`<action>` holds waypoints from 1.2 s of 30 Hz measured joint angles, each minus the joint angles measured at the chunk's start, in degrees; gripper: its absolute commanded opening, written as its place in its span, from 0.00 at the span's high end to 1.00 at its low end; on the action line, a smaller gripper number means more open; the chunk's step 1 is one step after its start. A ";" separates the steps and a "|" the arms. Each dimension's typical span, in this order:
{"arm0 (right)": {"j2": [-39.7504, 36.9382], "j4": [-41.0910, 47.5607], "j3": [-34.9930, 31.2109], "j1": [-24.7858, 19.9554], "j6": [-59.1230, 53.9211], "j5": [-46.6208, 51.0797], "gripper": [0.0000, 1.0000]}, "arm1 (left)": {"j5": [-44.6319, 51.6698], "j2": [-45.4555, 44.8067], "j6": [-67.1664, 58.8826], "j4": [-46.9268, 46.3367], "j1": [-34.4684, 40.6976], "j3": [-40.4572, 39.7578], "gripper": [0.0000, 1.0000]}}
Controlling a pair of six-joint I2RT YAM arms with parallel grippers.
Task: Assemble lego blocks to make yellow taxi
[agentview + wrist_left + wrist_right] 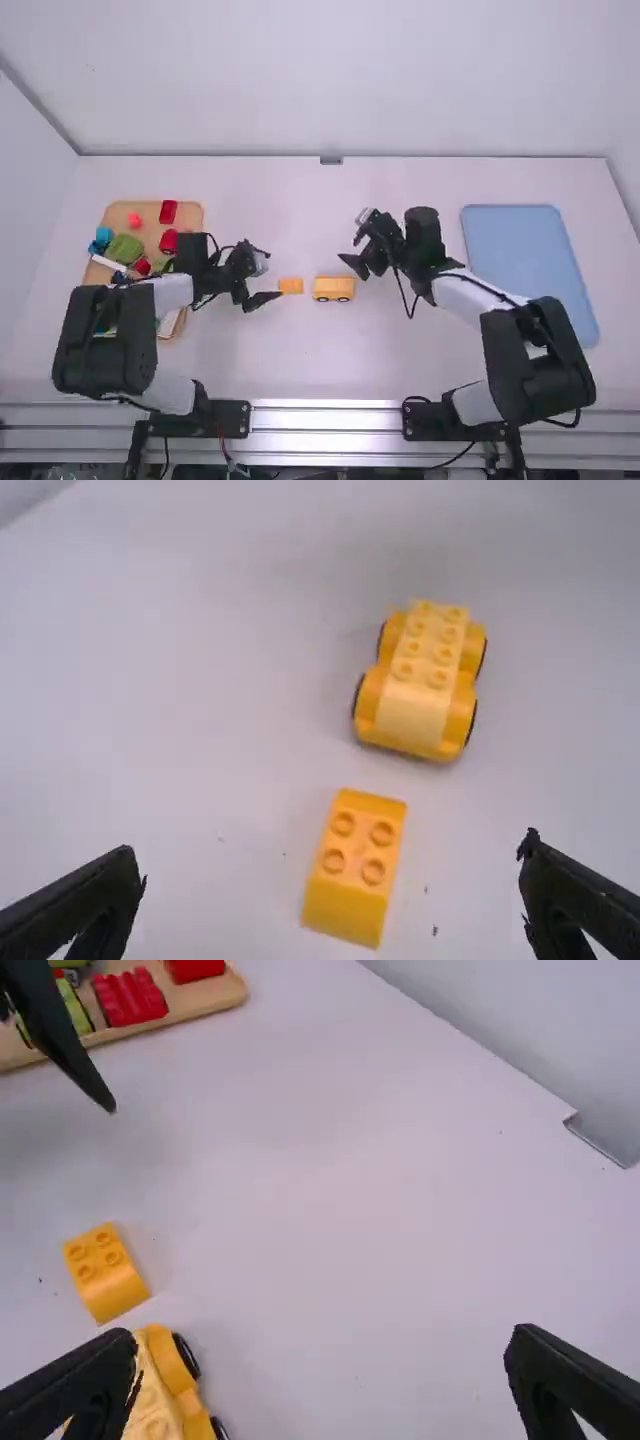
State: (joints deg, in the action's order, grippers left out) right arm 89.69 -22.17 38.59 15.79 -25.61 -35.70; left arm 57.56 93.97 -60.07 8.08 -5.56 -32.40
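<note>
Clearly, the yellow wheeled base (415, 685) stands upright on the worktop (300, 370), its studs up. Left of that base, near but apart, sits the small yellow block (355, 865); beyond the block, the left hand (273, 274) is spread wide and empty. Right of the base, the right hand (348, 250) is also wide, holding nothing. Well left of the base lies the wooden tray (118, 212) of coloured blocks.

High view looks forward, down across the worktop (290, 220); both wrist views slant down closer, sharing yellow brick (350, 885) and wheeled base (412, 710).
</note>
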 measured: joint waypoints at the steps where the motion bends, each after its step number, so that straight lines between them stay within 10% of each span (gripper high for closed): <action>1: -0.02 -0.02 0.00 -0.28 -0.09 -0.74 0.02 | 0.42 0.94 -0.24 0.59 0.00 -0.04 0.01; 14: -0.02 0.17 0.00 -1.55 -0.42 -9.64 0.01 | 4.59 17.44 -8.41 -2.54 2.93 -10.45 0.12; 30: -0.02 0.24 0.00 0.11 -0.28 -10.21 0.02 | -1.77 19.28 -11.98 -2.93 4.50 -10.51 0.19; 36: -0.02 0.02 0.00 -0.33 -0.35 -10.23 0.02 | 0.46 19.28 -12.81 -0.42 3.78 -9.99 0.35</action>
State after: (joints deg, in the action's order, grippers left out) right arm 89.67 -22.15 38.59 15.46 -25.96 -45.93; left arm 58.02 113.25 -72.88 7.66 -1.78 -42.39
